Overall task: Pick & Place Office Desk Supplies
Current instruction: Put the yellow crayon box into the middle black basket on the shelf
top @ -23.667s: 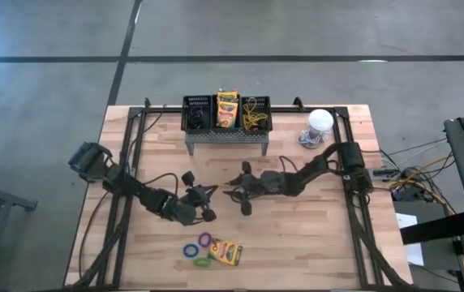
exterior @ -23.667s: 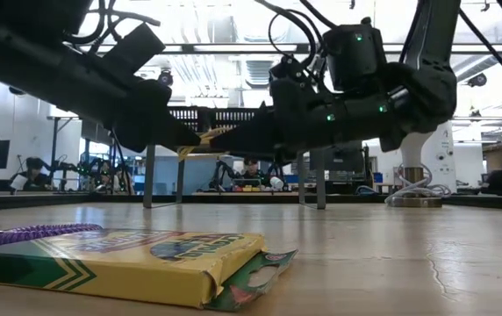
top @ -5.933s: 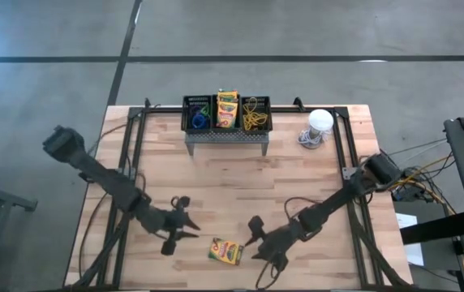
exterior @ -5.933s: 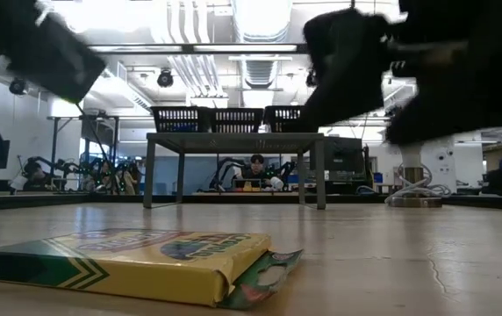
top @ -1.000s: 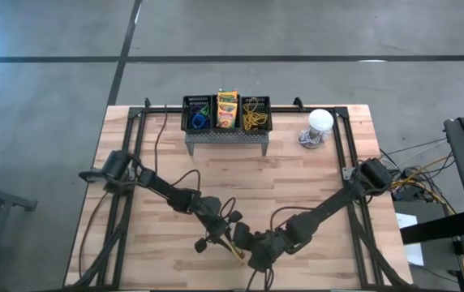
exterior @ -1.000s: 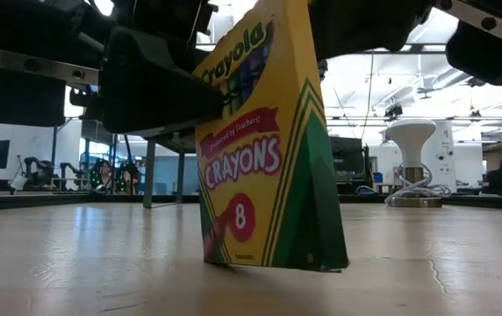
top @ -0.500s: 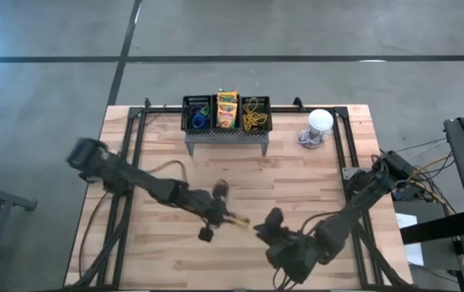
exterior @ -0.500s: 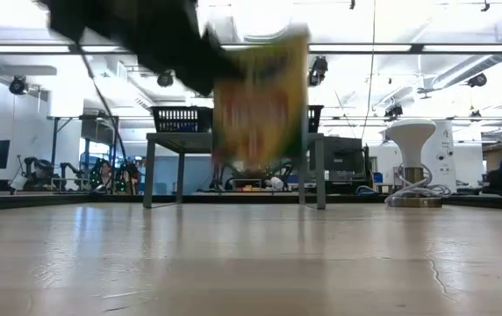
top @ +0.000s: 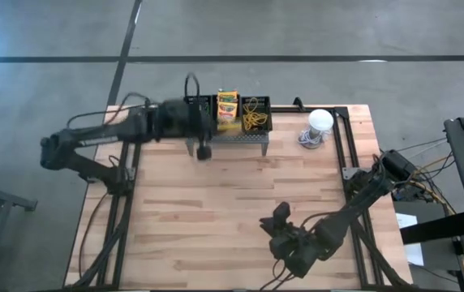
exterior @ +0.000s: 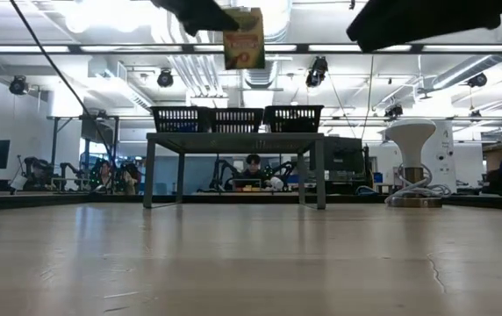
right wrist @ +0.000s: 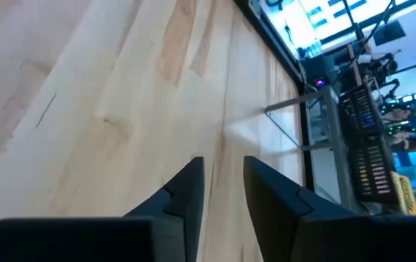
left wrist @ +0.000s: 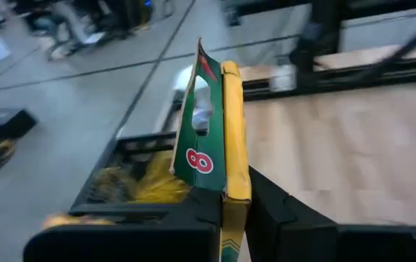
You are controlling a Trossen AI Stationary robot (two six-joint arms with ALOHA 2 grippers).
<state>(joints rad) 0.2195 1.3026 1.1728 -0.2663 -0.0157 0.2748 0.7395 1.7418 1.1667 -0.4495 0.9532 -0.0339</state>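
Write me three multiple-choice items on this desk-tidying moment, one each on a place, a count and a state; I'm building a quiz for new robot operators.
1. Where is the crayon box that the left gripper holds?
A. Lying on the table's near edge
B. Up in the air near the bins
C. Beside the white lamp

2. How many black mesh bins stand on the grey stand?
A. Two
B. Three
C. Five

3. What is the right gripper doing?
A. Holding nothing above the table
B. Gripping a purple loop
C. Gripping a crayon box

Answers:
1. B, the low view shows the box high above the stand.
2. B, three bins sit side by side in the low view.
3. A, the right wrist view shows only bare wood between its fingers.
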